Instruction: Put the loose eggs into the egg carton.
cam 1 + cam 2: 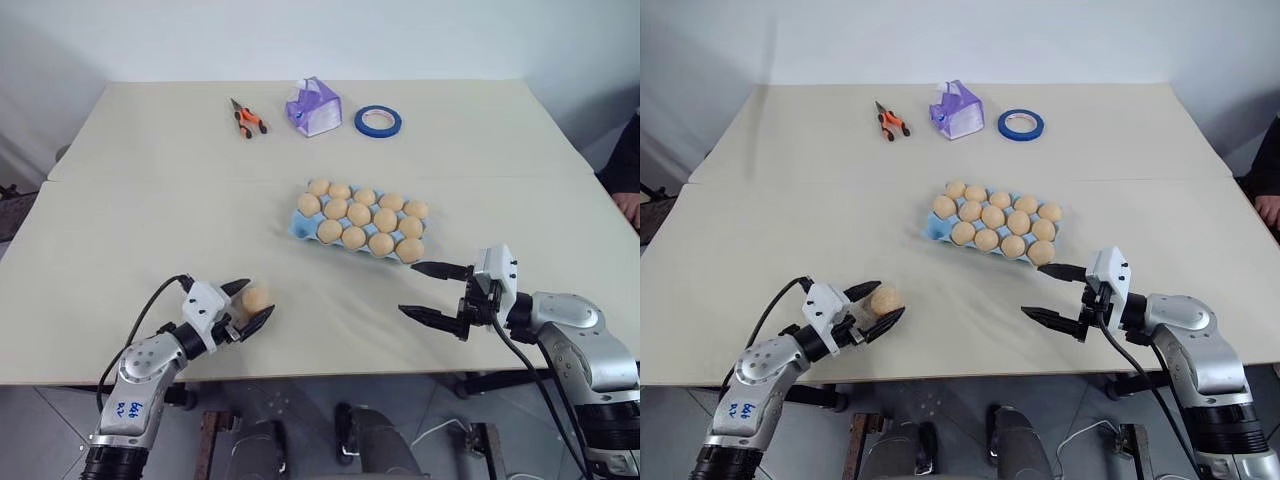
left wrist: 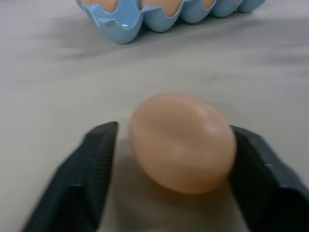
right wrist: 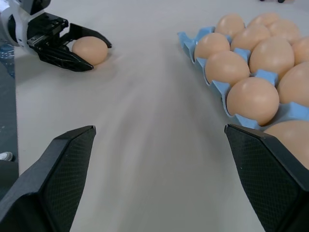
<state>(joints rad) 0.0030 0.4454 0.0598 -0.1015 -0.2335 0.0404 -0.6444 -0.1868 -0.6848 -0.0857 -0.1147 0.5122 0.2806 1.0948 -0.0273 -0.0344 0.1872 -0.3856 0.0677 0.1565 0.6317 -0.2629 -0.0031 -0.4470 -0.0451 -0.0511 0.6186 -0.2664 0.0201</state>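
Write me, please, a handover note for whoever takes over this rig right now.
Left gripper: brackets the last loose pale tan oval egg on the beige table; clamped or not, cannot tell.
Right gripper: open, empty, beside the near right corner of the light blue moulded egg carton.
Done: carton full of eggs except, it seems, its near-left corner cup.
Left: lift this egg and seat it there.

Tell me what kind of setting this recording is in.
Probably a lab or test room, not a kitchen: a plain beige table against a bare white wall, with pliers, a blue tape roll and a tissue packet lying beyond the egg carton.
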